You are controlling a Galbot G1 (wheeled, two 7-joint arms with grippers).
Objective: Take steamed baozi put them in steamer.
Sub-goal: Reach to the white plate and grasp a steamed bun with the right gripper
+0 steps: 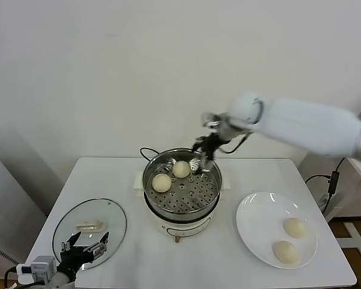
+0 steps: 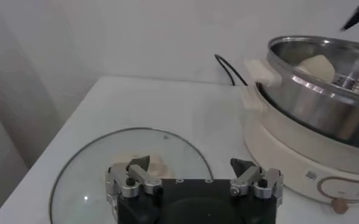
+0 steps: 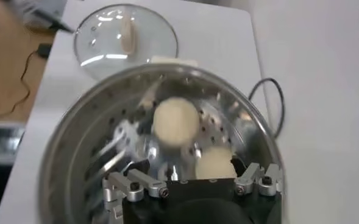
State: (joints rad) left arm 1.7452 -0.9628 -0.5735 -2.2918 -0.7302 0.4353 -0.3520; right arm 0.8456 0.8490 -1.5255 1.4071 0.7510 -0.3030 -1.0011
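Baozi, round cream-white dough buns: I see two (image 1: 162, 182) (image 1: 181, 169) in the shiny perforated steel steamer (image 1: 182, 208), two (image 1: 295, 227) (image 1: 286, 251) on the white round plate (image 1: 251, 218). My right gripper (image 1: 202, 156) hovers over the steamer's far rim, jaws wide and empty. My left gripper (image 2: 194, 178) waits wide open above the round glass lid (image 1: 65, 227).

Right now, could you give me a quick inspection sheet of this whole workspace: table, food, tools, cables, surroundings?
Surface: white table, looks clean.
Job's things: two baozi in the steamer; two baozi on the plate.
Clutter: glass lid lying flat on the table.
Tools: right tool open, above the steamer's far rim; left tool open, empty, over the lid.
Cables: black cord behind the steamer; another cable off the table's right.
Surroundings: plain white wall.
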